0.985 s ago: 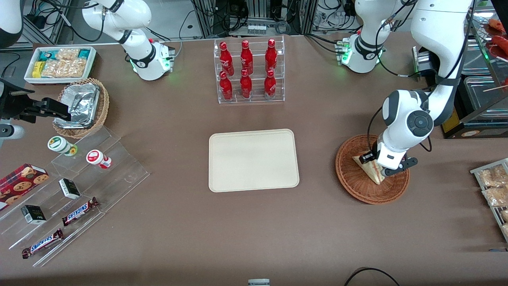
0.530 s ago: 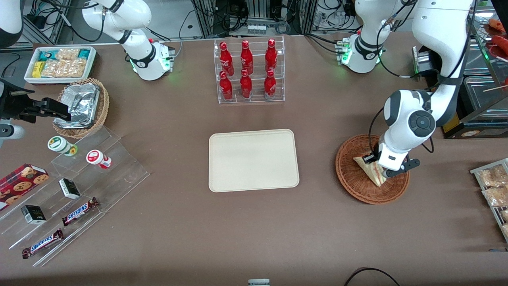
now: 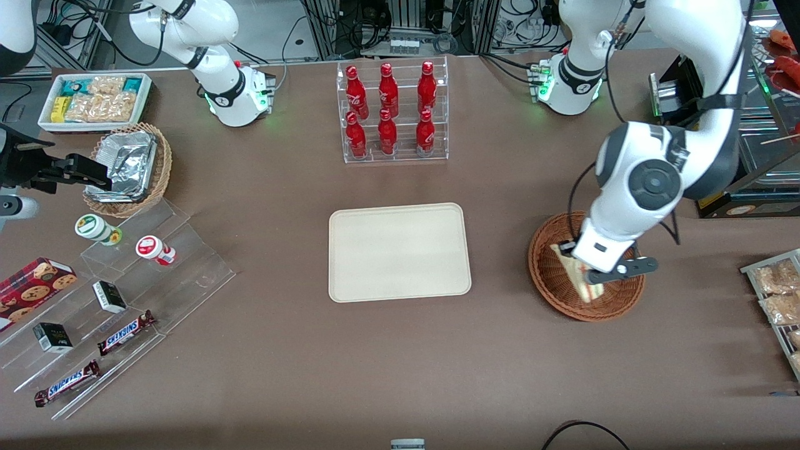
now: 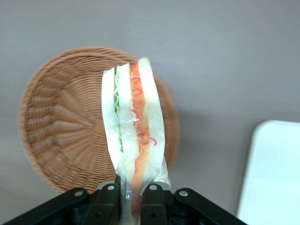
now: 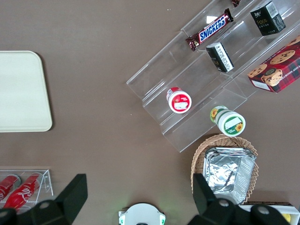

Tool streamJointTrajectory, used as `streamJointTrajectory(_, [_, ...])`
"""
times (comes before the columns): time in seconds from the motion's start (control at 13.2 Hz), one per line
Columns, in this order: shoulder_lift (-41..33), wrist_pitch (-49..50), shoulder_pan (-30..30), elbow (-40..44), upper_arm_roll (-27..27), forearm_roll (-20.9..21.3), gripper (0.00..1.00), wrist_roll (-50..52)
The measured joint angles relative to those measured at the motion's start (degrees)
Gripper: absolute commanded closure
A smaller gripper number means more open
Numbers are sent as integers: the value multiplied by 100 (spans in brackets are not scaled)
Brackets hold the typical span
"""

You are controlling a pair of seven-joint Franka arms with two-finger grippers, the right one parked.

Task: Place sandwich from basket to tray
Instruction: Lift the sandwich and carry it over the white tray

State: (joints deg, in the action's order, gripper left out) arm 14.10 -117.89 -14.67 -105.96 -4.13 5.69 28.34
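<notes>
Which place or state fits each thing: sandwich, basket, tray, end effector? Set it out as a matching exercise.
Things:
1. sandwich
2. basket
3. tray
4. end effector

States:
A. bare, in front of the bottle rack
B. shut, above the basket
C. held by one end
D. round woven wicker under the sandwich

Pairs: 1-C, 2-D, 3-A, 4-B

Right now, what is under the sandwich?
The gripper holds the sandwich above the brown basket, whose woven floor looks bare; the part directly below the sandwich is covered.
</notes>
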Motion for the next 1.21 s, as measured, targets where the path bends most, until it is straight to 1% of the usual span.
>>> streamJointTrajectory(0.15, [99,1,-507,149,-18,-83,100,3])
streamJointTrajectory(0.3, [337,0,-964,373,-27,-293,100,10])
streamJointTrajectory(0.53, [861,-1,-1539,757,-28,-343,100,260])
streamJointTrajectory(0.68, [1180,-11,-1843,938,-28,-383,100,420])
streamJointTrajectory(0.98, [1585,-91,-2384,1189,-26,-688,100,522])
streamJointTrajectory(1.21, [1771,-589,-2677,1194,-27,-858,100,537])
